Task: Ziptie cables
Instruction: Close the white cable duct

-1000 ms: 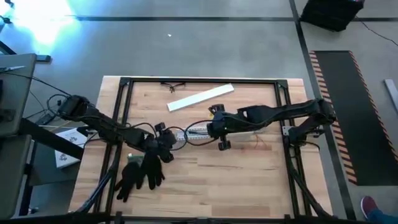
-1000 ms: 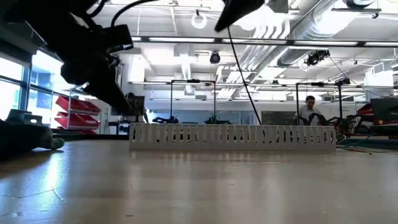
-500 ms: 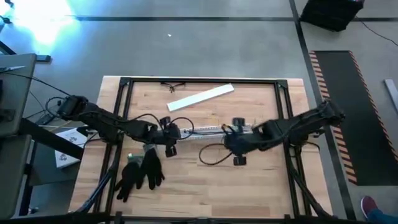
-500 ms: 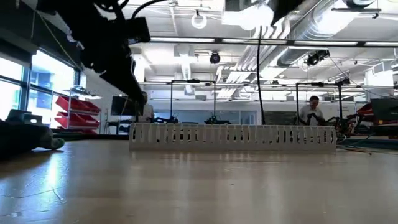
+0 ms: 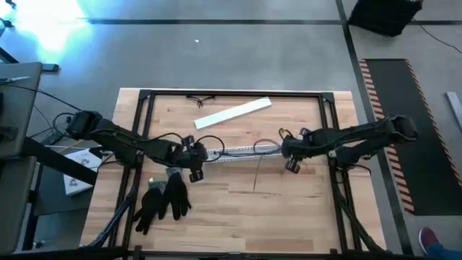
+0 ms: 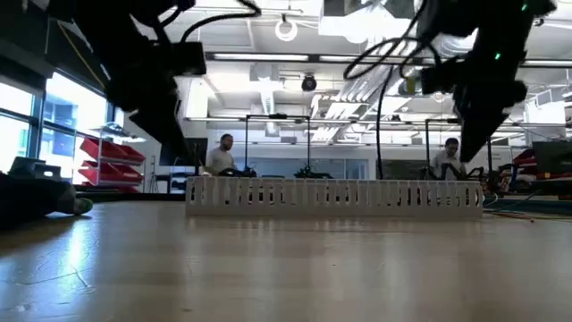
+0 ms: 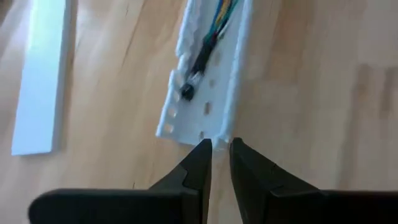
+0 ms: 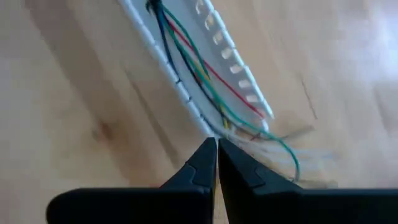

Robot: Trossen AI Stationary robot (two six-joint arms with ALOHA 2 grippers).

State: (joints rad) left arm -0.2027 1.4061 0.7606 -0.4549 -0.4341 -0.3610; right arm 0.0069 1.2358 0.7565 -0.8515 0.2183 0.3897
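Note:
The cables [image 8: 199, 74], thin green, red, yellow and dark wires, lie inside a long white slotted channel [image 5: 242, 152] at the table's middle. They fan out of its right end [image 8: 280, 140] onto the wood. My left gripper [image 7: 219, 149] hangs just off the channel's left end [image 7: 193, 121], its fingers a narrow gap apart. My right gripper [image 8: 217, 144] is shut, with its tips just off the channel's right end. In the low view both grippers [image 6: 183, 148] [image 6: 466, 152] hang slightly above the channel [image 6: 335, 195], which rests on the table.
A flat white strip [image 5: 232, 113] lies toward the far edge, with glasses [image 5: 200, 99] beyond it. Black gloves [image 5: 162, 198] lie near the left arm. A thin strand [image 5: 257, 175] lies nearer than the channel. Beyond the table are people [image 6: 223, 152].
My right gripper has left the channel's middle, swung toward the near edge, then gone right to the channel's right end. My left gripper has moved toward the far edge and a little right, up to the channel's left end. A person has come into the low view.

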